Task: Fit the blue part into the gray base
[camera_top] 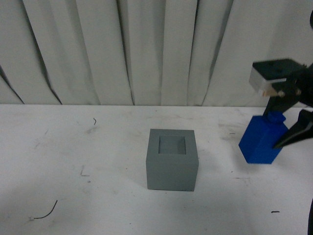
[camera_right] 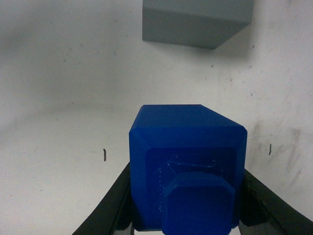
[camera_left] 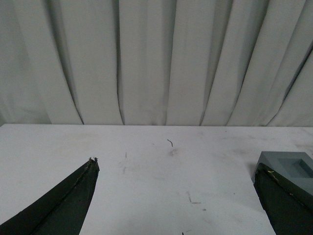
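Note:
The gray base [camera_top: 172, 159], a matte cube with a square recess in its top, stands on the white table near the middle. My right gripper [camera_top: 283, 128] is shut on the blue part [camera_top: 260, 138], held tilted at the right, to the right of the base. In the right wrist view the blue part [camera_right: 188, 171] fills the space between the black fingers [camera_right: 105, 210], knob toward the camera, with the gray base [camera_right: 195, 22] beyond it. My left gripper [camera_left: 178, 169] is open and empty; the gray base [camera_left: 288, 169] shows behind one fingertip.
A white pleated curtain [camera_top: 146, 49] hangs behind the table. The white table [camera_top: 73, 147] carries scuff marks and a thin dark wire [camera_top: 46, 210] at the front left.

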{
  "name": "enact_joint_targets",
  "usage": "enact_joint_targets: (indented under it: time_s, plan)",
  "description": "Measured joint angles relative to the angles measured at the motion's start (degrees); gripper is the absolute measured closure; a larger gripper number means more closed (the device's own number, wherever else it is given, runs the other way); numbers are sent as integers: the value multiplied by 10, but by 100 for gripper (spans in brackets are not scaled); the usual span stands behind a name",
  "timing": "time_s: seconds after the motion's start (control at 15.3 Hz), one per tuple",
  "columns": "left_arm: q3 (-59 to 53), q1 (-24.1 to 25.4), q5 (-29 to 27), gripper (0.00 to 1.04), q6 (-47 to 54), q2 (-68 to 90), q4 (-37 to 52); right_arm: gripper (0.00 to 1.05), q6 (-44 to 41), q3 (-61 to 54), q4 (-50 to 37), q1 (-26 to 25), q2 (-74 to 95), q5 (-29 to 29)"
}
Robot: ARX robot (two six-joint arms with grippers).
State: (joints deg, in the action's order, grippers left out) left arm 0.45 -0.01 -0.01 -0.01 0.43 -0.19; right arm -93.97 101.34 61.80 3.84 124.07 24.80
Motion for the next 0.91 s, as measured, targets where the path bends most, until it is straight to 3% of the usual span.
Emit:
enact_joint_targets:
  time_s: [0.26,0.91]
  plan:
    - [0,0,0,7,0,0,0,58,24,33,44,49,-19,3]
    - [0,0,0,7,0,0,0,58,194,147,24,173,64,-34]
